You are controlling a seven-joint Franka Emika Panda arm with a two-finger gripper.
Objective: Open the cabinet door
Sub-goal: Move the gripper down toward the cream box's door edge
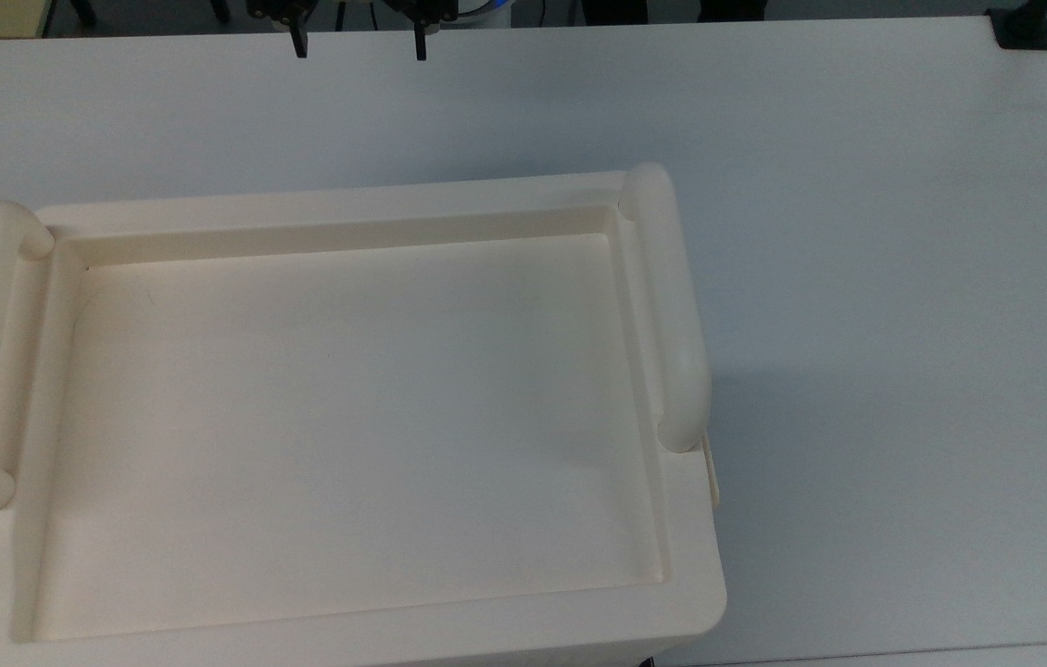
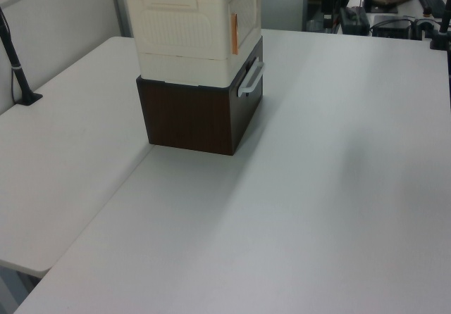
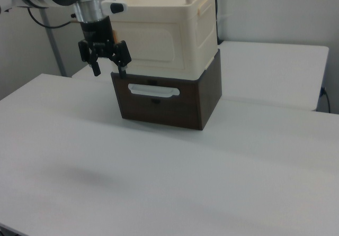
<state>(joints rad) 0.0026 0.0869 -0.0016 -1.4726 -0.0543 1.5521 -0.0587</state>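
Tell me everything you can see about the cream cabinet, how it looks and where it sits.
The cabinet is a large cream, plastic-looking box with ribbed, panelled sides. Its top is a wide recessed tray, with two thick rounded tube handles along opposite edges. It stands upright and square on a dark brown box, which rests on the white table. The gripper hangs open close in front of it, not visibly touching it.

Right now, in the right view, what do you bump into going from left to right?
The gripper → the white handle on the brown drawer box → the white table's far part.
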